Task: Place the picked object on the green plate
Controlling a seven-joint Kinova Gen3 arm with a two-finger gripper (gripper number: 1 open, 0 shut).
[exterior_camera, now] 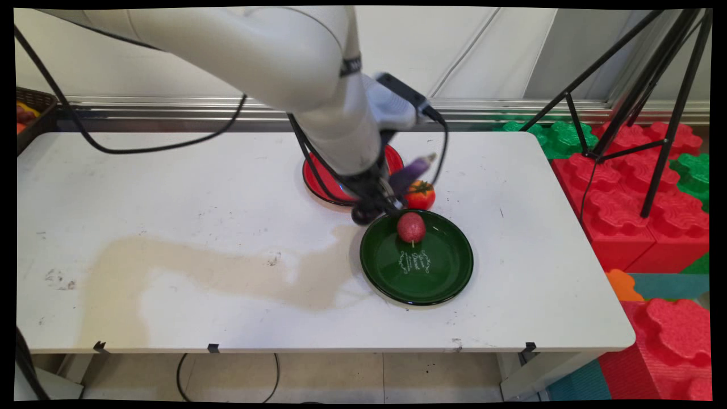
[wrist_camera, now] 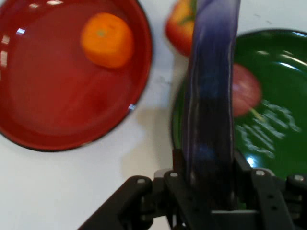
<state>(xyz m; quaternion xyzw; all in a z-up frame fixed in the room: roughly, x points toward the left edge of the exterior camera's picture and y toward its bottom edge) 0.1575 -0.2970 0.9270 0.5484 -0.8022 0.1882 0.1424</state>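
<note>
My gripper [exterior_camera: 392, 193] is shut on a purple eggplant [exterior_camera: 417, 169], which sticks out up and to the right. It hovers over the gap between a red plate [exterior_camera: 318, 190] and a green plate [exterior_camera: 448, 278]. A red round fruit [exterior_camera: 411, 227] lies on the green plate's far side. Just beyond that plate's rim sits a tomato [exterior_camera: 421, 196]. In the hand view the eggplant [wrist_camera: 211, 96] rises between the fingers of the gripper [wrist_camera: 211, 184]. An orange [wrist_camera: 106, 39] lies in the red plate [wrist_camera: 43, 110], with the green plate [wrist_camera: 283, 43], red fruit [wrist_camera: 248, 90] and tomato [wrist_camera: 178, 28] to the right.
The arm's brownish shadow [exterior_camera: 187, 267] spreads over the table's near left part. A black tripod [exterior_camera: 642, 108] stands off the table's right edge over red and green foam blocks [exterior_camera: 625, 193]. A dark basket [exterior_camera: 31, 111] sits at the far left corner. Black cables hang from the arm.
</note>
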